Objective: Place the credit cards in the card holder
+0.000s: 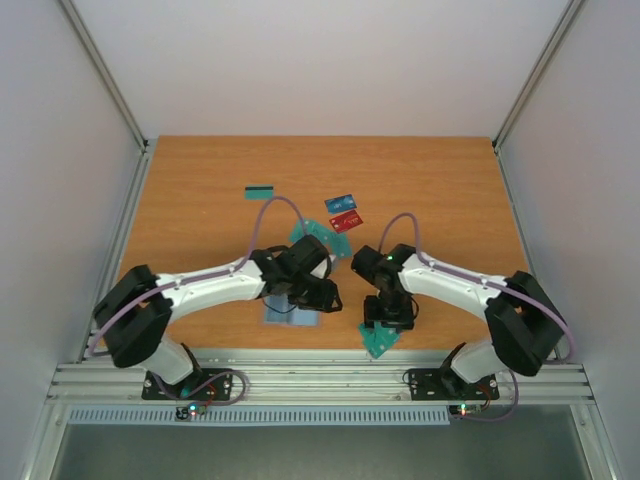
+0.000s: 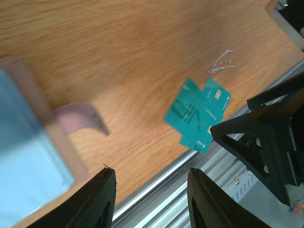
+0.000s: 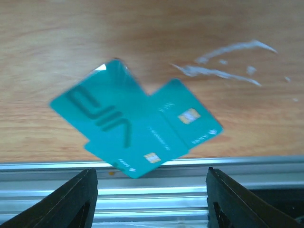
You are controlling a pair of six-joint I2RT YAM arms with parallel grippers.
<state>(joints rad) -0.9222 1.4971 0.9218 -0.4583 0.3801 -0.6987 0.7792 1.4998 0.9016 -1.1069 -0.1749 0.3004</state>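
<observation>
Soft, even light falls from above in the top view: the white walls (image 1: 330, 60) read bright and flat, the orange table (image 1: 200, 200) shows no glare, and the arms cast only faint, short shadows close beneath themselves. In the left wrist view the card holder (image 2: 28, 156) at the left edge is a pale, out-of-focus smear, while the wood grain and the credit cards (image 2: 197, 114) farther off stay fairly sharp. The right wrist view is soft all over — the print on the cards is smeared, and the fingers (image 3: 71, 199) of the right gripper (image 3: 151, 172) are dark, blurred silhouettes along the bottom edge.
</observation>
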